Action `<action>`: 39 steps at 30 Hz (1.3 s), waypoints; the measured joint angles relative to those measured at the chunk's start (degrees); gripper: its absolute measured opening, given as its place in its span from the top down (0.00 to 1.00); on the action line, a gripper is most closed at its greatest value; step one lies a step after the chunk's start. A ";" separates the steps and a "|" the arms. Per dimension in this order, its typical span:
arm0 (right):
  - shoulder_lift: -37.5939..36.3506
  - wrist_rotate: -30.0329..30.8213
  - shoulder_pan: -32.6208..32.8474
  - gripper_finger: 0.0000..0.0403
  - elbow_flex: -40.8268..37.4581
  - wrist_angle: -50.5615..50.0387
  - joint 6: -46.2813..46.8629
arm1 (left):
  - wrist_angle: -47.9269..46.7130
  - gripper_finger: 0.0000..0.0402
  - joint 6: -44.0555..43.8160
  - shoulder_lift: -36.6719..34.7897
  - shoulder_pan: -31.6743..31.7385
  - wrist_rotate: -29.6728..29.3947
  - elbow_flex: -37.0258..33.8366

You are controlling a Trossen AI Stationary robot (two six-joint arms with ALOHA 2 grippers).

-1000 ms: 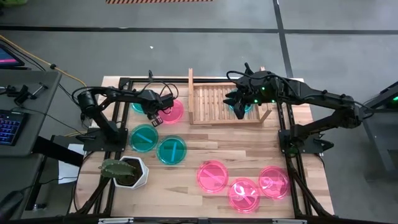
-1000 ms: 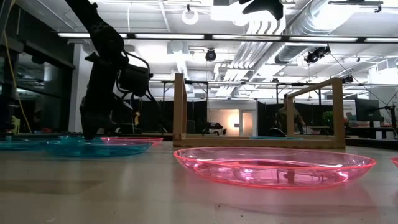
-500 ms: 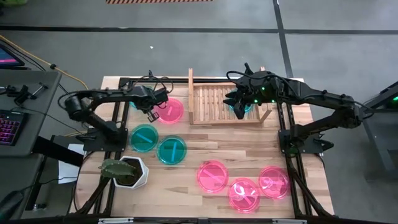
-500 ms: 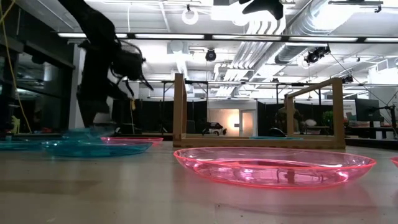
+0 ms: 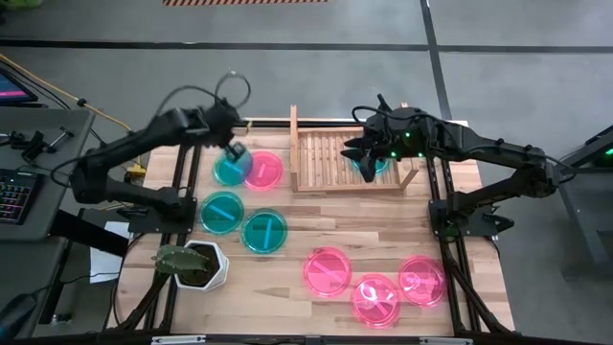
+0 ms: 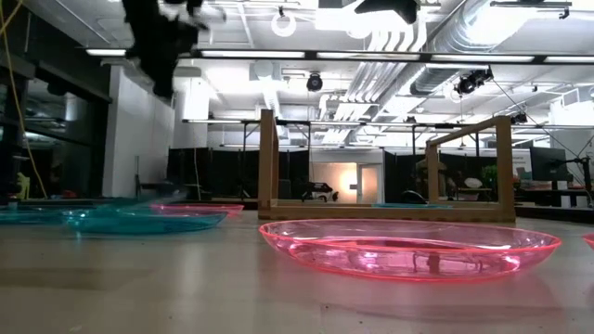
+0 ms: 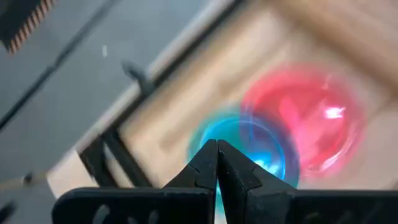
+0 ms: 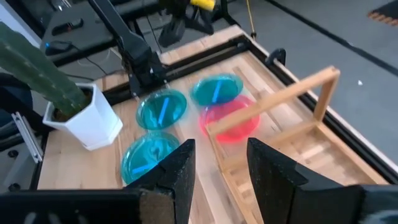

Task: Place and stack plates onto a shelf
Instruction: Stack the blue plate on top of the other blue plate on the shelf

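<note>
My left gripper (image 5: pixel 233 150) is shut and raised high over the table's far-left part (image 6: pixel 169 82). Below it a teal plate (image 5: pixel 230 168) is tipped up from the table, its right rim overlapping a pink plate (image 5: pixel 265 170). In the left wrist view this teal plate (image 7: pixel 261 140) and the pink one (image 7: pixel 305 118) show blurred beyond the fingertips (image 7: pixel 216 144). My right gripper (image 5: pixel 369 158) hovers open over the wooden shelf (image 5: pixel 330 158), where one teal plate (image 5: pixel 374 167) lies on the slats. Its fingers (image 8: pixel 221 162) hold nothing.
Two more teal plates (image 5: pixel 222 212) (image 5: pixel 263 231) lie left of centre. Three pink plates (image 5: pixel 328 270) (image 5: pixel 374 298) (image 5: pixel 421 279) lie near the front right. A white pot with a plant (image 5: pixel 196 264) stands at the near-left corner. The shelf's left half shows bare slats.
My left gripper rose steeply from the table by the far-left plates and moved a little toward the far edge, its fingers closing. The far-left teal plate, tipped up by the gripper half a second ago, shifted right and now overlaps the pink plate's rim.
</note>
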 joint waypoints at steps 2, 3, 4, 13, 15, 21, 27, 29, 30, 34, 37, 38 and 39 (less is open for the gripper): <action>0.00 -0.31 0.00 0.68 0.00 1.24 -0.28 | -0.01 1.00 1.48 0.39 -0.02 -1.18 5.31; 0.00 -0.63 0.00 0.68 0.00 1.49 -0.37 | -0.02 1.00 2.24 0.88 -0.06 -1.74 7.88; 0.00 -0.66 0.00 0.68 0.00 1.51 -0.54 | -0.12 1.00 2.83 1.46 -0.07 -1.98 10.18; 0.00 -1.08 0.01 0.68 0.00 1.01 -0.91 | -3.65 1.00 1.33 3.09 -0.05 -0.21 14.44; 0.00 -1.09 0.00 0.68 0.00 0.92 -0.89 | -3.72 0.99 -1.37 3.09 -0.48 2.59 12.08; 0.00 -1.07 0.02 0.68 0.00 0.90 -0.76 | -2.38 0.91 -8.15 3.18 -4.13 5.62 -1.03; 0.00 -1.07 0.01 0.68 0.00 0.70 -0.76 | 4.78 0.76 -16.20 3.22 -9.64 8.51 -15.40; 0.00 -1.07 0.00 0.68 0.00 0.70 -0.76 | 8.08 0.71 -17.71 3.22 -11.10 10.33 -18.50; 0.00 -1.07 0.00 0.68 0.00 0.70 -0.76 | 9.25 0.69 -18.45 3.23 -11.74 10.81 -19.63; 0.00 -1.07 0.00 0.68 0.00 0.70 -0.76 | 11.15 0.60 -19.75 4.60 -13.47 10.36 -21.79; 0.00 -1.05 0.00 0.68 0.00 0.70 -0.30 | 11.42 0.57 -19.87 7.28 -13.76 9.44 -21.85; 0.00 -1.05 0.01 0.68 0.00 0.70 0.04 | 11.43 0.57 -19.86 8.30 -13.82 9.34 -21.86; 0.00 -0.94 0.00 0.68 0.00 0.70 0.12 | 11.69 0.57 -19.76 9.39 -13.84 9.34 -21.86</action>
